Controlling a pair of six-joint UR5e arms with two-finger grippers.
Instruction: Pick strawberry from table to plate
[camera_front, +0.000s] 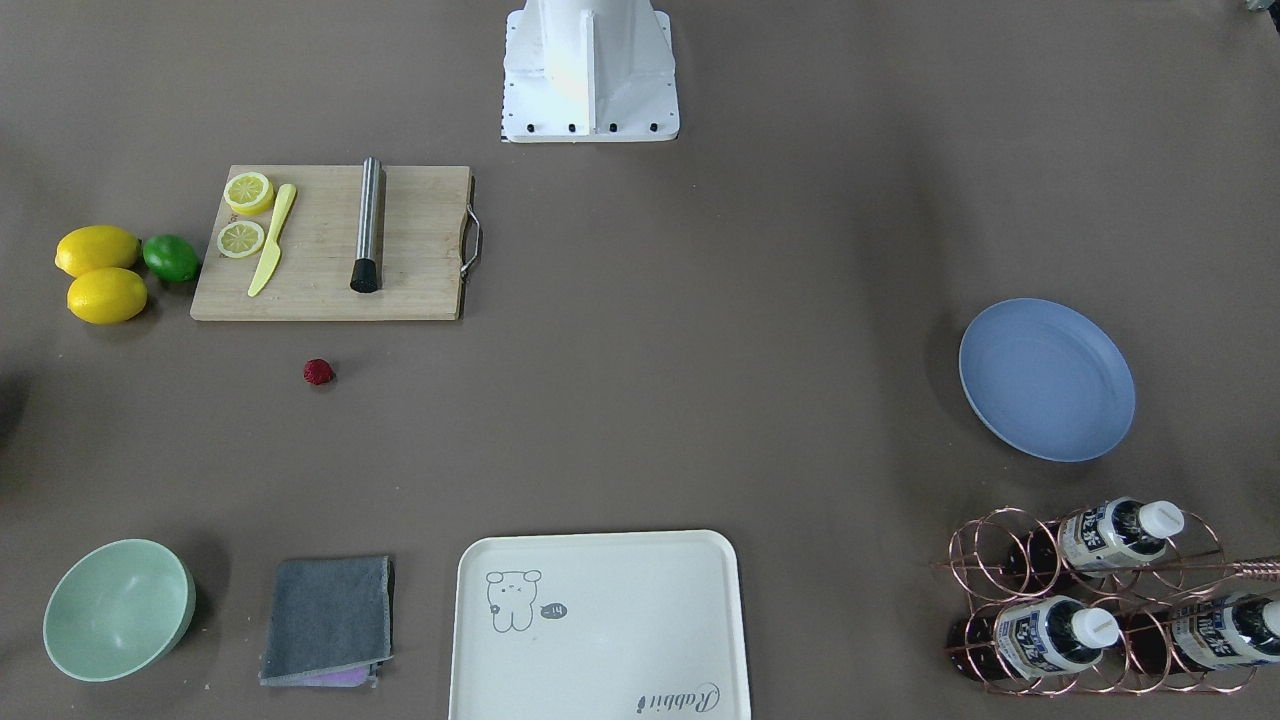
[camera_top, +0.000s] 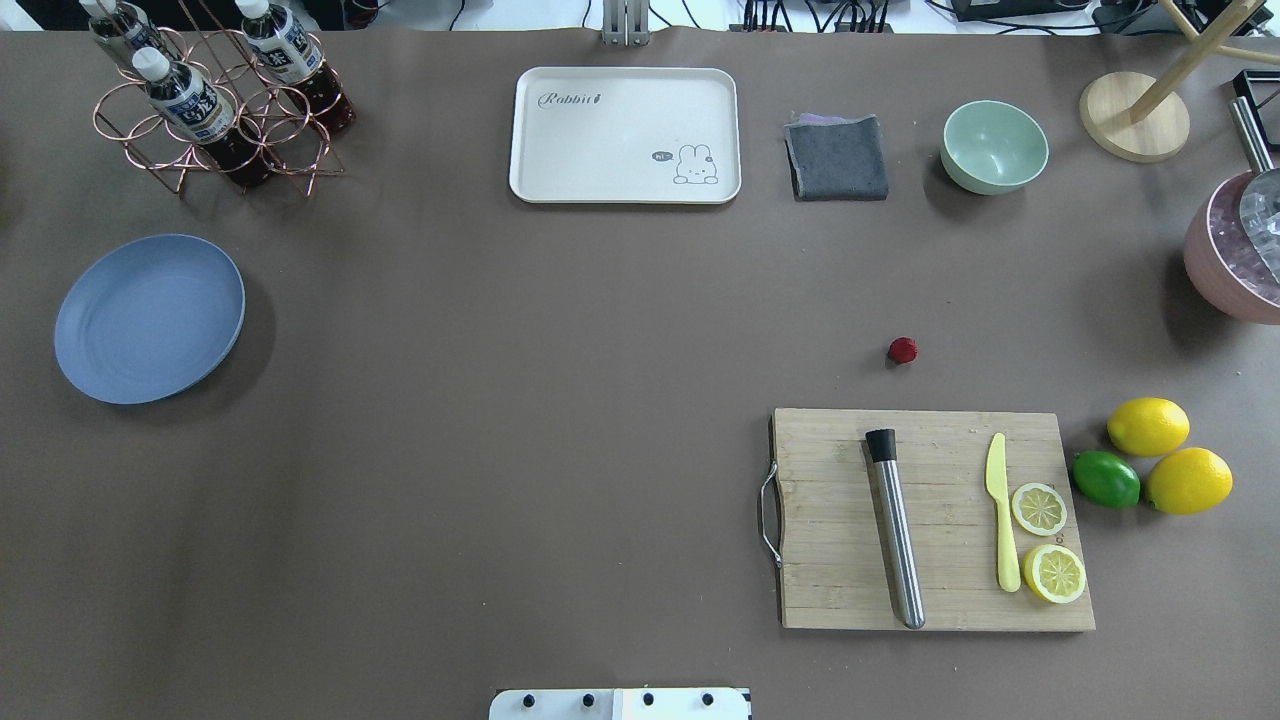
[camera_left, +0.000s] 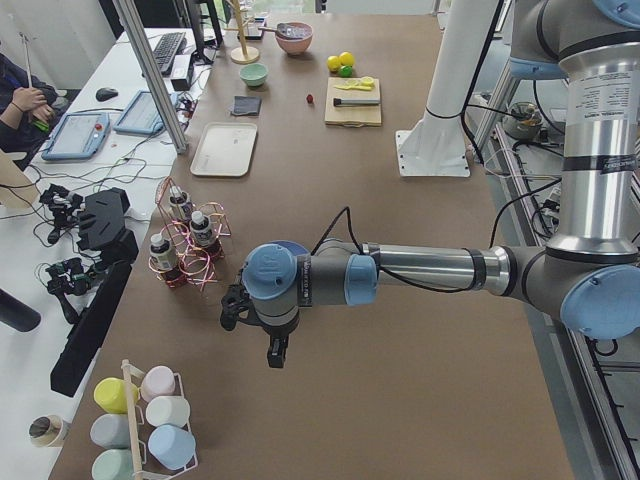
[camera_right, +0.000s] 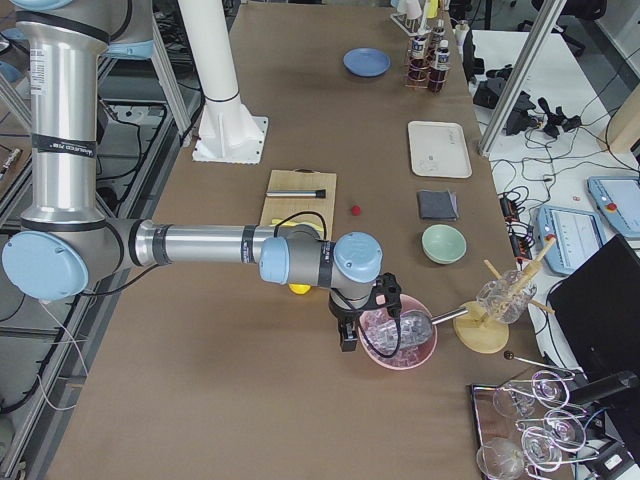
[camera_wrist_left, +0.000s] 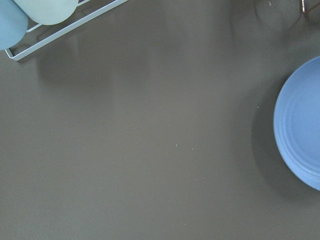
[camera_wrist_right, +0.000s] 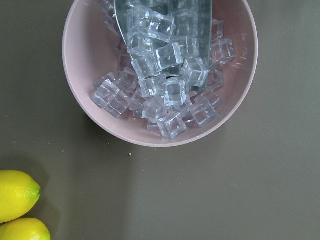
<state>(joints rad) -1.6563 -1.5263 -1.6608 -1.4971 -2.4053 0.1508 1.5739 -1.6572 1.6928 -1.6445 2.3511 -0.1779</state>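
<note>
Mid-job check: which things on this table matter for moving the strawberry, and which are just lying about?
Job: strawberry, plate, table.
Lying about: cutting board, lemons, lime, tray, mint bowl, grey cloth, bottles.

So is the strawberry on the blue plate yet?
Not yet. Done: nothing; the strawberry lies on the table beside the cutting board, and the plate is empty. Under way: nothing; the left gripper hangs near the plate, the right gripper by the ice bowl. Left: pick the berry up, carry it across, put it down.

Overhead and front-facing views look steeply down from opposite sides, both showing the plate (camera_top: 150, 318).
</note>
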